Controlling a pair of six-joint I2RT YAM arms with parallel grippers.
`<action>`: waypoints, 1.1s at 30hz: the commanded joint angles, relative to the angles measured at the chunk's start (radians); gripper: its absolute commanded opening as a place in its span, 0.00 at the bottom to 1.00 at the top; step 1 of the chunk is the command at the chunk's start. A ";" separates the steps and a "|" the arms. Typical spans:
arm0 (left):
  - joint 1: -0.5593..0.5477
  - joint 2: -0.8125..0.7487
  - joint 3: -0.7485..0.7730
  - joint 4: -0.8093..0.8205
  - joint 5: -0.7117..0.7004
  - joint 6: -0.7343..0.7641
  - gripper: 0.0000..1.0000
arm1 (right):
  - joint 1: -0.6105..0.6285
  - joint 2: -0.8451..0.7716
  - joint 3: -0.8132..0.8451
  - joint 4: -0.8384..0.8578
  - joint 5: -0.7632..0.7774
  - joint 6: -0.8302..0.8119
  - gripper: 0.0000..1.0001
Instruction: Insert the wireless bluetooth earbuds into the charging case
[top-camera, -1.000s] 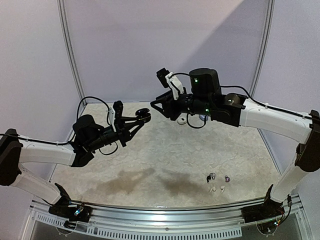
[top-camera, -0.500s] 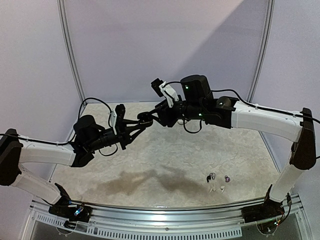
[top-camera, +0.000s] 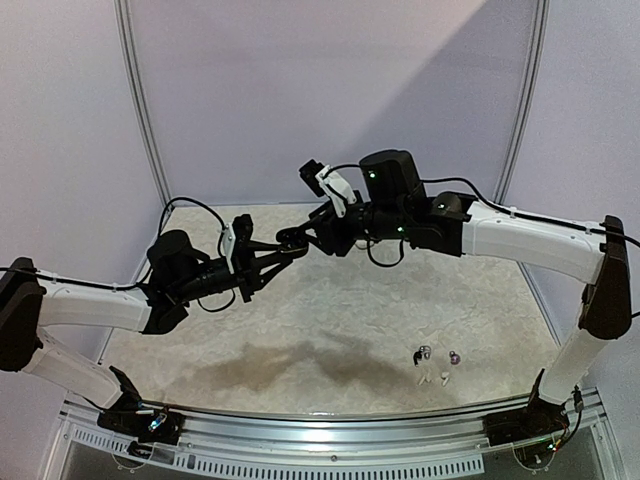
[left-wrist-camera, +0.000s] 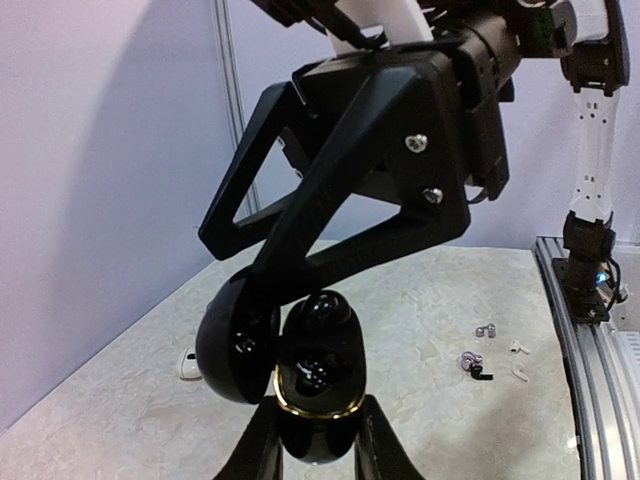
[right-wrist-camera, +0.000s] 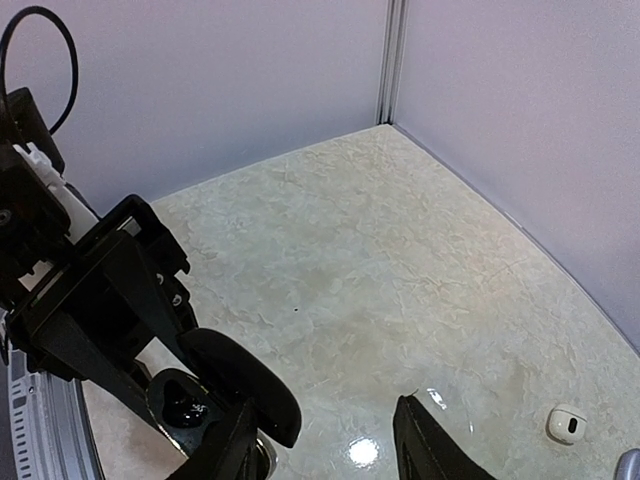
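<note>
The left arm reaches up and inward from its base, forearm nearly level, wrist raised well above the table (top-camera: 400, 300). The left gripper (left-wrist-camera: 318, 420) is clamped on the lower body of a black charging case (left-wrist-camera: 318, 395), held upright with its gold-rimmed mouth showing and its lid (left-wrist-camera: 232, 345) swung open to one side.

The right arm stretches across from the other side, elbow high, its wrist turned toward the case. The right gripper (right-wrist-camera: 320, 415) has its jaws parted and grips nothing. One finger lies right by the open lid, and may be touching it, though the views do not settle that.

The earbuds (top-camera: 424, 354) lie in a small cluster on the table near the right arm's base, well apart from both grippers. A small white object (right-wrist-camera: 567, 424) sits alone toward the far side of the table.
</note>
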 joint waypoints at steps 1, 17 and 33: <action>-0.013 -0.003 0.013 0.004 -0.025 -0.063 0.00 | 0.000 0.028 0.053 -0.066 -0.017 -0.001 0.48; -0.014 -0.012 -0.005 0.001 -0.084 -0.151 0.00 | -0.037 -0.041 0.097 -0.048 0.050 0.130 0.54; -0.015 -0.011 -0.011 -0.004 -0.115 -0.136 0.00 | -0.189 -0.009 -0.158 -0.877 0.137 1.025 0.55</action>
